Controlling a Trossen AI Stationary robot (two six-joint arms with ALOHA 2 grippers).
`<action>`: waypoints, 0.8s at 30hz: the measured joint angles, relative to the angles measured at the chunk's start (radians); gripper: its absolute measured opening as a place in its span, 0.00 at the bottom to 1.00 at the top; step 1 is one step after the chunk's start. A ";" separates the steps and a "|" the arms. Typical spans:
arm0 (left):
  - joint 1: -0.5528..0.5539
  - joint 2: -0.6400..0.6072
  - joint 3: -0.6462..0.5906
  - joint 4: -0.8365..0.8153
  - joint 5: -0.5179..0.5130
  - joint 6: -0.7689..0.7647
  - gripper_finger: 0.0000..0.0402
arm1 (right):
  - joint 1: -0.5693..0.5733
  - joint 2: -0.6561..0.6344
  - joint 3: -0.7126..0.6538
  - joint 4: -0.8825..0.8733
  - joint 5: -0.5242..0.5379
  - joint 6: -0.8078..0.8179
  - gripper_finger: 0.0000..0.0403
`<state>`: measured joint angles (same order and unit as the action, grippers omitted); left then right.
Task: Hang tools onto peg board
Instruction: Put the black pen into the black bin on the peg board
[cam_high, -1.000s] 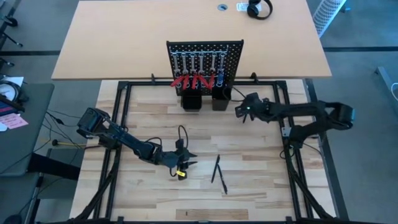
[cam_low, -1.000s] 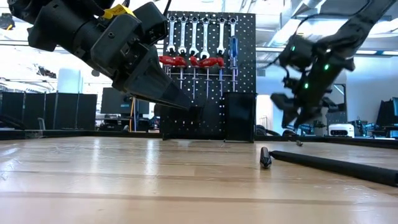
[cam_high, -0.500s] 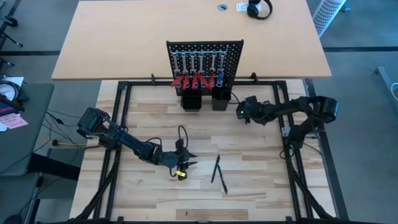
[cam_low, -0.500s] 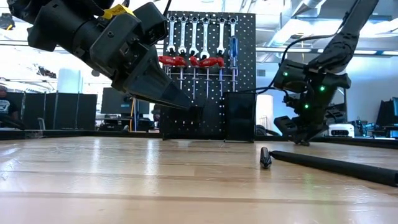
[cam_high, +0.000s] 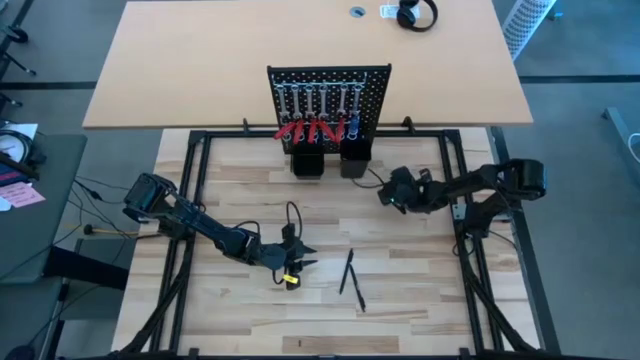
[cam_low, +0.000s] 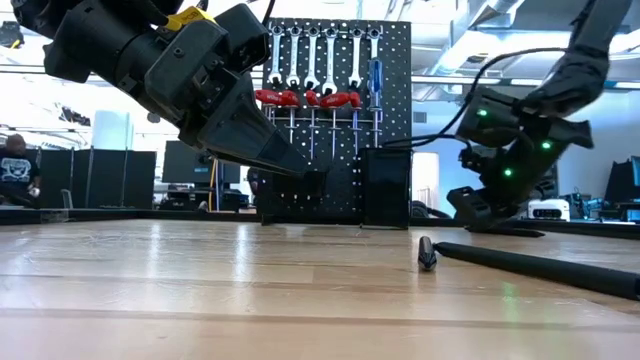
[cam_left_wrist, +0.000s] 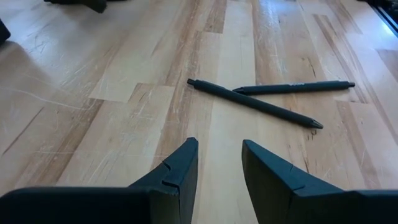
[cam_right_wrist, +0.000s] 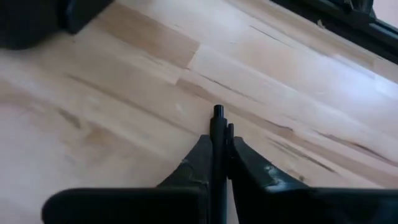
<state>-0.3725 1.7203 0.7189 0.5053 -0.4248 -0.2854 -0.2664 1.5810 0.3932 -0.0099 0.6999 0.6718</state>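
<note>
Peg board (cam_high: 328, 105): stands upright at 12 o'clock on the table's (cam_high: 250, 330) far edge. In the low view (cam_low: 335, 120) it is at centre, behind the left arm.
Wrenches (cam_low: 320, 60): a silver row hangs along the top of the board.
Red-handled tools (cam_low: 305, 98): hang just below the wrenches, side by side.
Blue screwdriver (cam_low: 375, 80): hangs at the row's 3 o'clock end.
Holders (cam_high: 325, 163): two black boxes at the board's foot, side by side.
Sticks (cam_high: 352, 278): two thin black ones lie crossed on the table at about 5 o'clock from centre, near the left gripper. The left wrist view (cam_left_wrist: 252, 102) shows them ahead of the fingers, touching where they cross.
Left gripper (cam_high: 297, 262): low over the table at about 7 o'clock, just at 9 o'clock of the sticks; fingers (cam_left_wrist: 177, 174) parted with bare wood between them, holding nothing.
Right gripper (cam_high: 392, 190): at about 2 o'clock, near the holders and well apart from the crossed sticks; fingers (cam_right_wrist: 202, 162) pinched on a thin black stick (cam_right_wrist: 217, 134) whose tip juts out in front.
Headphones (cam_high: 416, 14): on the far desk at 1 o'clock.
</note>
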 joint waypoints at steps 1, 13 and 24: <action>0.000 0.000 0.000 0.000 0.000 -0.001 0.29 | 0.016 0.000 -0.012 0.018 0.014 0.007 0.10; 0.000 0.000 0.000 0.000 0.000 -0.001 0.29 | 0.175 -0.271 -0.045 0.206 -0.162 -0.084 0.03; 0.000 0.000 0.000 0.001 0.000 0.001 0.29 | 0.304 -0.428 -0.042 0.436 -0.105 -0.232 0.03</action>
<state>-0.3725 1.7203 0.7189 0.5064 -0.4252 -0.2842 0.0377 1.1534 0.3511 0.4257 0.5954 0.4398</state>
